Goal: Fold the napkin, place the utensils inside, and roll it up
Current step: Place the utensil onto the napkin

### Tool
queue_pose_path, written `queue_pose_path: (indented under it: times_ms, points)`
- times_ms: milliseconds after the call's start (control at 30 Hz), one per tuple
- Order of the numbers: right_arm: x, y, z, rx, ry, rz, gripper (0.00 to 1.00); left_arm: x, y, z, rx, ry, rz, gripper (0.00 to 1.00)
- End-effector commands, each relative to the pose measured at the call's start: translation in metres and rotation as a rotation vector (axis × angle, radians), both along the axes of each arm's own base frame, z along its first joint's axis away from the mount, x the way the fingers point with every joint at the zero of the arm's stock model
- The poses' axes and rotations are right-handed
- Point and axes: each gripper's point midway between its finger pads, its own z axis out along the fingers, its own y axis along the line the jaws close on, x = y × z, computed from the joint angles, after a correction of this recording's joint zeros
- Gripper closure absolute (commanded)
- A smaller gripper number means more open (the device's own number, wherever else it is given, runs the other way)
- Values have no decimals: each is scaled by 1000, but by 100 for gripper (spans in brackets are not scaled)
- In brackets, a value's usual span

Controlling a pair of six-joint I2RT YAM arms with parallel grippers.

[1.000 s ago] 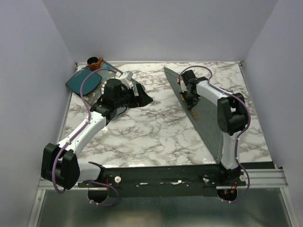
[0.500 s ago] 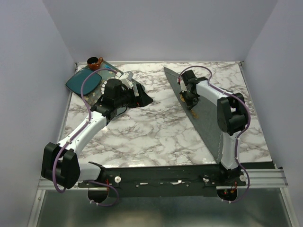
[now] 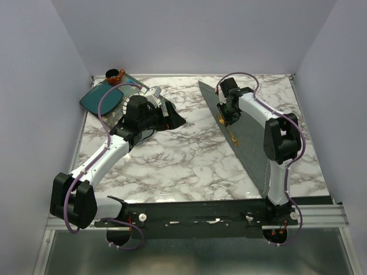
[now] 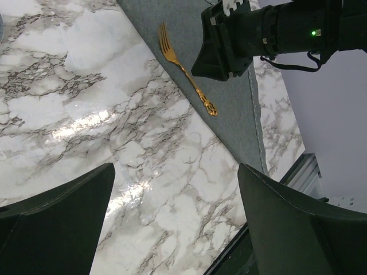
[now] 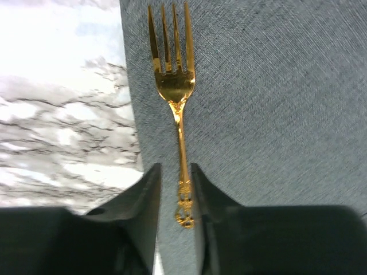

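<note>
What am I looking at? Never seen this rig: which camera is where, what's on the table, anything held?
Two robot arms are bolted at the near edge of a marble table. The wide picture comes from a fixed camera above and behind them. The other two come from a camera on each wrist, with that arm's fingers in view. On the table lie a dark grey triangular napkin, a gold fork on it near its edge, and a teal plate far left. The right gripper hovers over the fork's handle, jaws slightly apart, seemingly not clamping. The left gripper is wide open and empty.
</note>
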Motion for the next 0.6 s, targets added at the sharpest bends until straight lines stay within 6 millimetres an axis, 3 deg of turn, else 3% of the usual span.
queue_pose_path:
  times_ms: [0, 167, 200, 300, 333, 367, 467, 500, 567]
  points:
    - [-7, 9, 51, 102, -36, -99, 62, -7, -7, -2, -53, 11, -30, 4]
    - [-32, 5, 54, 179, -36, -256, 55, -14, -14, -8, -73, 44, -49, 6]
    - [-44, -1, 39, 176, -11, -288, 55, -12, -17, -12, -83, 56, -53, 7]
    - [-59, 2, 42, 258, -22, -340, 55, -8, -26, -15, -138, 71, -48, 16]
    - [-75, -4, 26, 246, 13, -363, 55, -2, -31, -10, -166, 35, -42, 17]
    - [-79, -4, 31, 268, -6, -388, 55, 1, -33, -13, -176, 36, -31, 18]
    - [-90, -14, 22, 260, -19, -437, 56, 19, -44, -23, -206, 58, 2, 27]
    - [-90, -15, 20, 261, -31, -443, 56, 30, -46, -38, -190, 80, 31, 31]
    - [-97, -18, 15, 263, -21, -459, 57, 50, -50, -36, -180, 48, 66, 34]
